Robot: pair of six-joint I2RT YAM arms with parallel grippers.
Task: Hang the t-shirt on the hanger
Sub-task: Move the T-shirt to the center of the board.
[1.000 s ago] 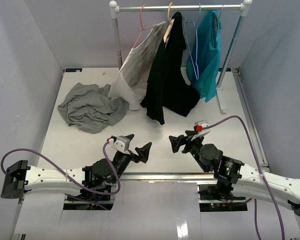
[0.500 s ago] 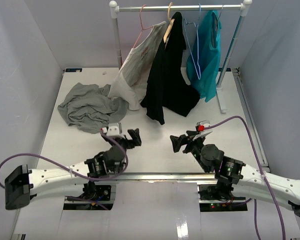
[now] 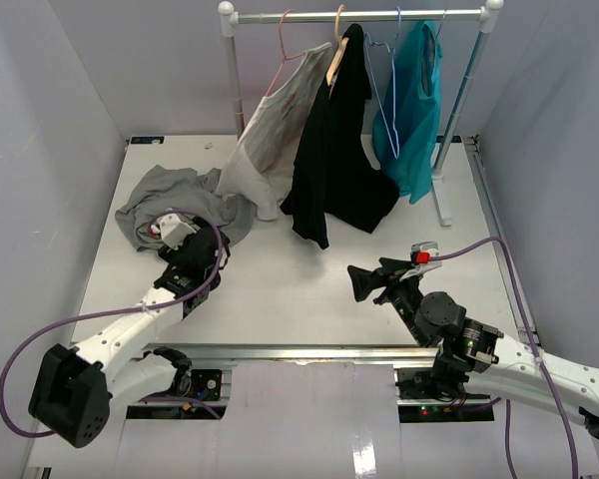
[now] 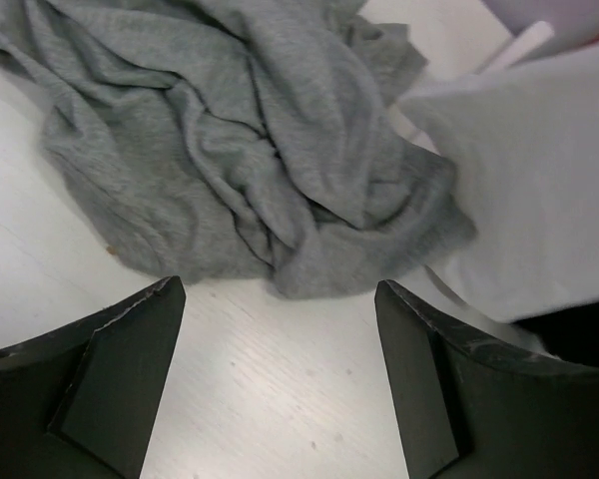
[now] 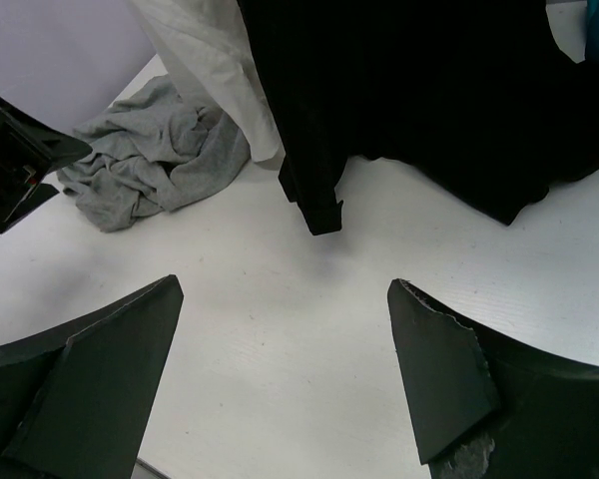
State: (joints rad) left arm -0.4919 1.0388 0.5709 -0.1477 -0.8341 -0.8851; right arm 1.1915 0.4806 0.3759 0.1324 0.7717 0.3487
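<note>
The t-shirt lies crumpled on the tabletop at 10 o'clock. The left hand hovers just before it, released and empty, probably to pinch a fold. The right hand is released too, at 5 o'clock. The hanger hangs at 1 o'clock.

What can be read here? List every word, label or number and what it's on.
Nothing is legible in any view.
On the white shirt: a faint reddish print, too blurred to read.
On the grey t-shirt: no print shows among its folds.
</note>
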